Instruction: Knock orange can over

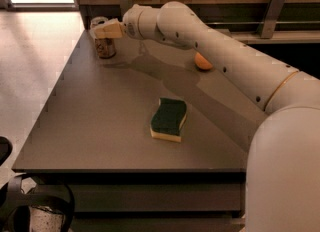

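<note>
The orange can stands upright near the far left corner of the dark table; its brown patterned label and silver top rim show. My gripper reaches in from the right and sits over the can's top, partly hiding the rim. My white arm stretches across the back of the table.
A green and yellow sponge lies in the middle of the table. A round orange fruit sits at the back, partly hidden behind my arm. A wooden wall with metal brackets runs behind the table. The floor drops off to the left.
</note>
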`<state>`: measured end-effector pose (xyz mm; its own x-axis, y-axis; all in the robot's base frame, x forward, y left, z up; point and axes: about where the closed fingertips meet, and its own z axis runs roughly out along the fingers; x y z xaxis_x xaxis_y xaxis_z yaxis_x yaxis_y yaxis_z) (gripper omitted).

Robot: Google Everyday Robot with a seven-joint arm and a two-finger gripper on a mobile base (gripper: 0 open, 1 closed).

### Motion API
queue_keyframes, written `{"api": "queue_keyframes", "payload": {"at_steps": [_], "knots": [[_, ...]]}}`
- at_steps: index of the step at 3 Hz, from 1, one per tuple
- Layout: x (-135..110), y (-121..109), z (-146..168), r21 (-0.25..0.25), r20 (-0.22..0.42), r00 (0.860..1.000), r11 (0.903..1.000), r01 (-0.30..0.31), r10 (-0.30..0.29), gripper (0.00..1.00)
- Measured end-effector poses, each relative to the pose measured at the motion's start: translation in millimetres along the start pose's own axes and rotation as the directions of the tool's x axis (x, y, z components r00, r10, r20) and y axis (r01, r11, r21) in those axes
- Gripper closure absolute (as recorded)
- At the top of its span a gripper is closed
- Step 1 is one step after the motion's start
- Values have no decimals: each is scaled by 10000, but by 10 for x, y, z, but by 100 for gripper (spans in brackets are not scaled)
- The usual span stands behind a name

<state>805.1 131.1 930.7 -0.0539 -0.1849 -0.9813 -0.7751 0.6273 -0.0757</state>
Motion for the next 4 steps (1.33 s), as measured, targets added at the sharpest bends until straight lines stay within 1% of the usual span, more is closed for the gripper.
{"api": "queue_keyframes", "payload": {"at_steps": [1,2,3,4], "knots": [[170,-10,244,-231,300,9992,9994,-253,260,0],[262,36,407,-518,581,9974,9979,-399,429,0],[341,149,439,-763,681,9960,9957,-532,585,23],[335,153,452,-766,672,9961,9957,-522,574,46]]}}
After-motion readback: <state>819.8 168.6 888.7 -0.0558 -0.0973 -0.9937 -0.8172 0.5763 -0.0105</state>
